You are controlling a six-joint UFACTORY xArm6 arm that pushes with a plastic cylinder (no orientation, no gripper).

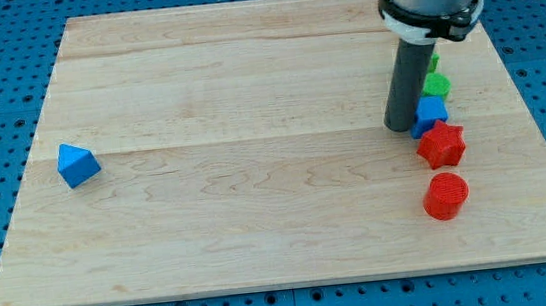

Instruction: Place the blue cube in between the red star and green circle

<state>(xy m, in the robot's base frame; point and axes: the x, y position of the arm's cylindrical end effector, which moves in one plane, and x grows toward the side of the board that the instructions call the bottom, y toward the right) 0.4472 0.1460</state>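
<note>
The blue cube (pixel 431 114) sits at the view's right, touching the red star (pixel 441 144) just below it and a green block (pixel 436 84) just above it. Another bit of green (pixel 434 61) shows above that, mostly hidden by the arm; I cannot tell which is the green circle. My tip (pixel 398 127) rests on the board right beside the blue cube's left side, touching or nearly touching it.
A red round block (pixel 446 197) lies below the red star. A blue pointed block (pixel 77 164) lies alone at the view's left. The wooden board (pixel 257 195) ends close to the right of the block column, on a blue pegboard.
</note>
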